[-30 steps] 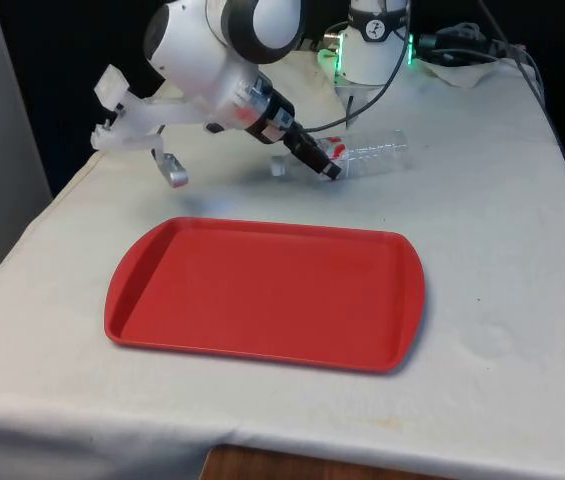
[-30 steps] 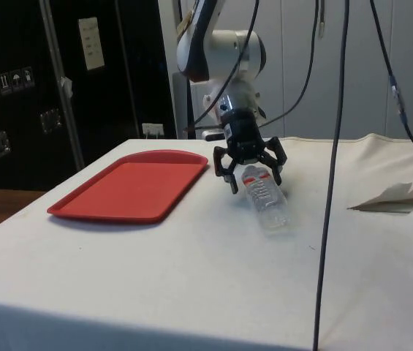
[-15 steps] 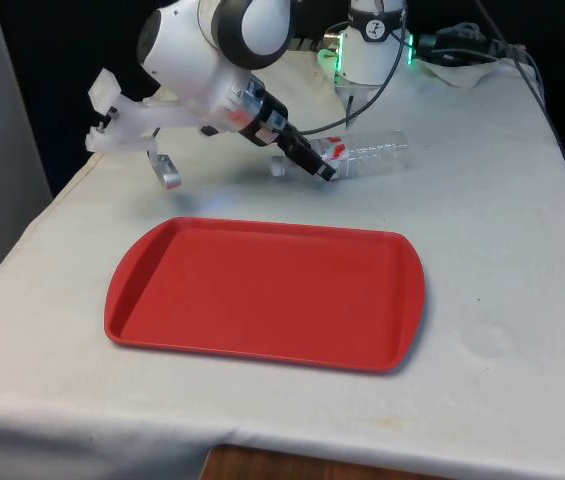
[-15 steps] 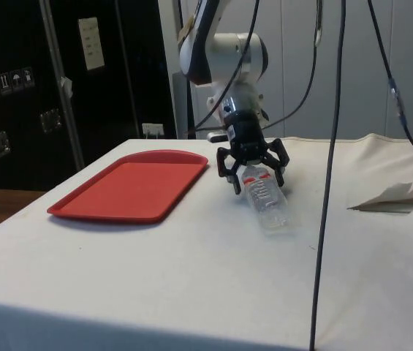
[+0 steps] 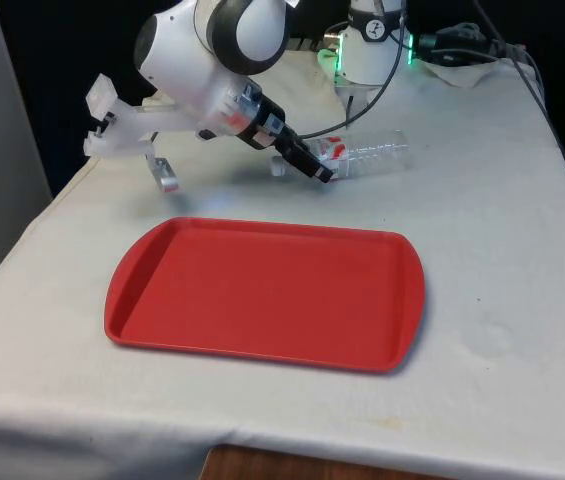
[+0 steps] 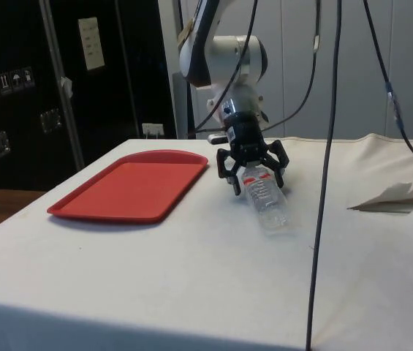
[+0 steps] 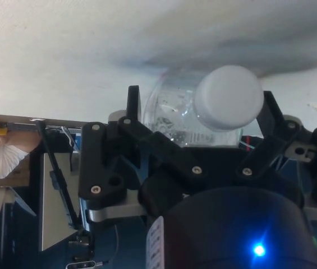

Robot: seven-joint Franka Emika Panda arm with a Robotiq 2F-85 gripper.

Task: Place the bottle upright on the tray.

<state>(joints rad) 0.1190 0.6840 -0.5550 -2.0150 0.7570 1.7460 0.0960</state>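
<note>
A clear plastic bottle point(image 5: 370, 152) with a red label and a white cap lies on its side on the white cloth, beyond the red tray point(image 5: 262, 292). My gripper point(image 5: 322, 173) reaches low and slanted to the bottle's cap end. In the side view the gripper point(image 6: 253, 178) is open, one finger on each side of the neck of the bottle point(image 6: 268, 206). The wrist view has the white cap point(image 7: 229, 97) between the spread fingers of the gripper point(image 7: 200, 96). Nothing lies on the tray point(image 6: 129, 186).
Black cables hang down in the side view point(image 6: 328, 146) to the right of the bottle. A crumpled pale sheet point(image 6: 400, 194) lies further right on the table. A cable point(image 5: 314, 127) runs over the cloth behind the gripper. The robot's base point(image 5: 372, 50) stands at the far end.
The arm has shifted slightly towards the front view's left, and the gripper has crept a little along the bottle's neck. The bottle has stayed where it lay.
</note>
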